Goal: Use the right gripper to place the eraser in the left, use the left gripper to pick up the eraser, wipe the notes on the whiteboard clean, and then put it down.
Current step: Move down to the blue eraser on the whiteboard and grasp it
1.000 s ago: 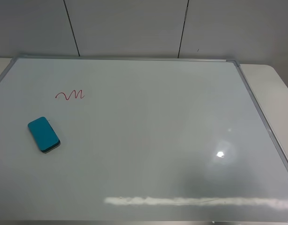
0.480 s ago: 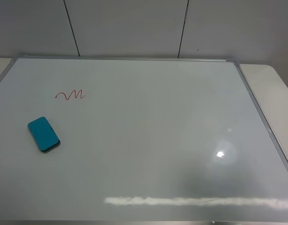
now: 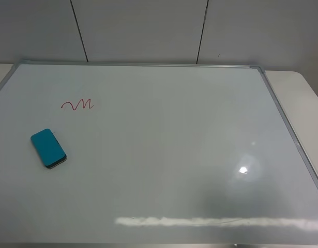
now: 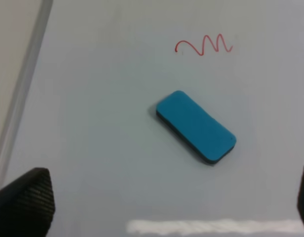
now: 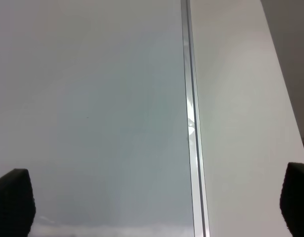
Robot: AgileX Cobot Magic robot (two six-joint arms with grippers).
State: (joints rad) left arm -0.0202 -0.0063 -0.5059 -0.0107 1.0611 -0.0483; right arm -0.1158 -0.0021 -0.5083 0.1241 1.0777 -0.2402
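The teal eraser (image 3: 48, 148) (image 4: 196, 126) lies flat on the whiteboard (image 3: 164, 144) at its left side, just below the red notes (image 3: 77, 105) (image 4: 203, 45). Neither arm shows in the exterior high view. In the left wrist view my left gripper (image 4: 166, 202) hangs above the board, short of the eraser, open wide with nothing between its fingertips (image 4: 25, 200). In the right wrist view my right gripper (image 5: 154, 207) is open and empty too, over the board's right frame (image 5: 191, 123). Its fingertips (image 5: 13, 200) show only at the picture's corners.
The whiteboard's silver frame (image 3: 283, 121) runs along the right, with a strip of pale table (image 3: 303, 98) (image 5: 240, 123) beyond it. A grey panelled wall (image 3: 148, 31) stands behind the board. The left frame edge (image 4: 23, 94) shows in the left wrist view.
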